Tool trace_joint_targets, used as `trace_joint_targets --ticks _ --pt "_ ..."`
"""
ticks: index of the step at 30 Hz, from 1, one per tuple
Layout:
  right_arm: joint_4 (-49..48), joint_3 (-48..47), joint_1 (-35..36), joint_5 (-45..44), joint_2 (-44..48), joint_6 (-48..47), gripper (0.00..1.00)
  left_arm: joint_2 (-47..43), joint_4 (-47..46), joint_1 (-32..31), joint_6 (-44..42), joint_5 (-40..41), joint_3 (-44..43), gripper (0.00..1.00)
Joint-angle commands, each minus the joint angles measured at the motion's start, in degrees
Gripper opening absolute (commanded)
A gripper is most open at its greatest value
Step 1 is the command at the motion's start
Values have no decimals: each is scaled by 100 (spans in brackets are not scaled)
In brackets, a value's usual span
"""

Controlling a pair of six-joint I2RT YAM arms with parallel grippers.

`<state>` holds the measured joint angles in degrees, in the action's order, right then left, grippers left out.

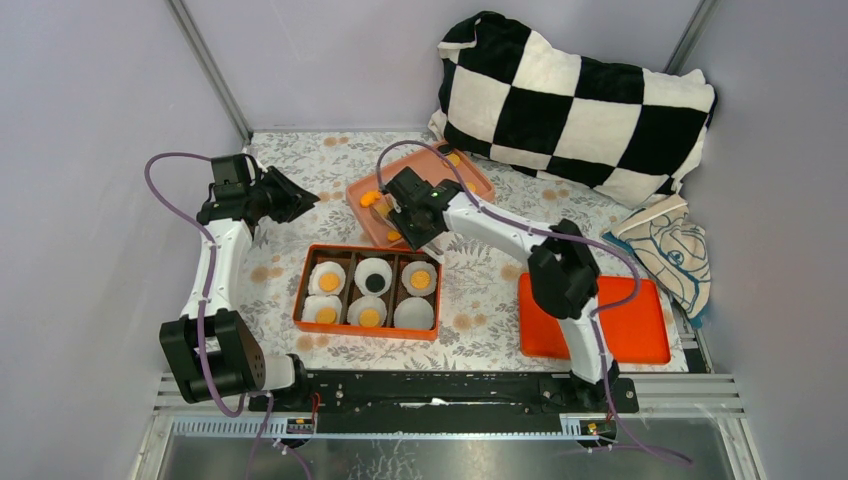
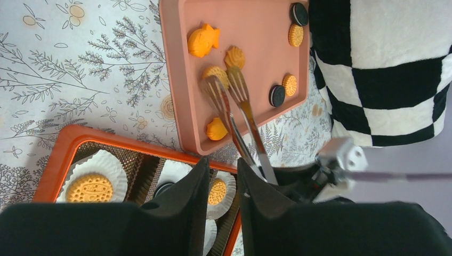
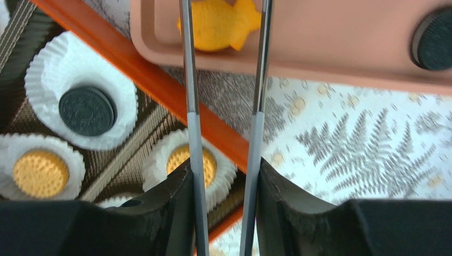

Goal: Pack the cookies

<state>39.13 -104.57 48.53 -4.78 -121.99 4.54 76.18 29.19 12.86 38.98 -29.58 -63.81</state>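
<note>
The cookies lie on a pink tray (image 1: 362,215) behind an orange six-compartment box (image 1: 365,250) lined with white paper liners. Five liners hold a cookie; the near right liner (image 1: 414,313) holds none. My right gripper (image 1: 410,215) is shut on metal tongs (image 3: 189,106). In the left wrist view the tong tips (image 2: 226,82) are open and reach to a round orange cookie (image 2: 216,71) on the tray (image 2: 256,48). In the right wrist view the tong arms straddle a fish-shaped cookie (image 3: 218,24). My left gripper (image 1: 300,200) hovers left of the tray, its jaws a narrow gap apart and empty.
A black and white checkered pillow (image 1: 570,100) lies at the back right against the tray. A flat orange lid (image 1: 640,325) lies at the near right, with a folded printed cloth (image 1: 670,250) behind it. Black sandwich cookies (image 2: 276,95) and orange discs (image 2: 290,84) sit on the tray's far side.
</note>
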Motion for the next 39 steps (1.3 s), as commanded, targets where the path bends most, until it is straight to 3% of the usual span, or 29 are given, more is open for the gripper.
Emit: trace_joint_targets --ticks 1,10,18,25,39 --pt "-212 440 -35 -282 1634 88 5 -76 -137 33 -75 -48 73 30" --pt "56 2050 63 454 3480 490 3 -85 -150 32 -42 -48 132 30" --pt "312 3742 1082 561 4832 1512 4 -200 -146 23 -49 -67 173 30" --pt "115 4580 1353 718 5158 2052 4 -244 -145 -11 -18 -63 185 30" --pt "182 4798 1595 1010 5107 2172 5 -258 -108 -13 -22 -4 196 30"
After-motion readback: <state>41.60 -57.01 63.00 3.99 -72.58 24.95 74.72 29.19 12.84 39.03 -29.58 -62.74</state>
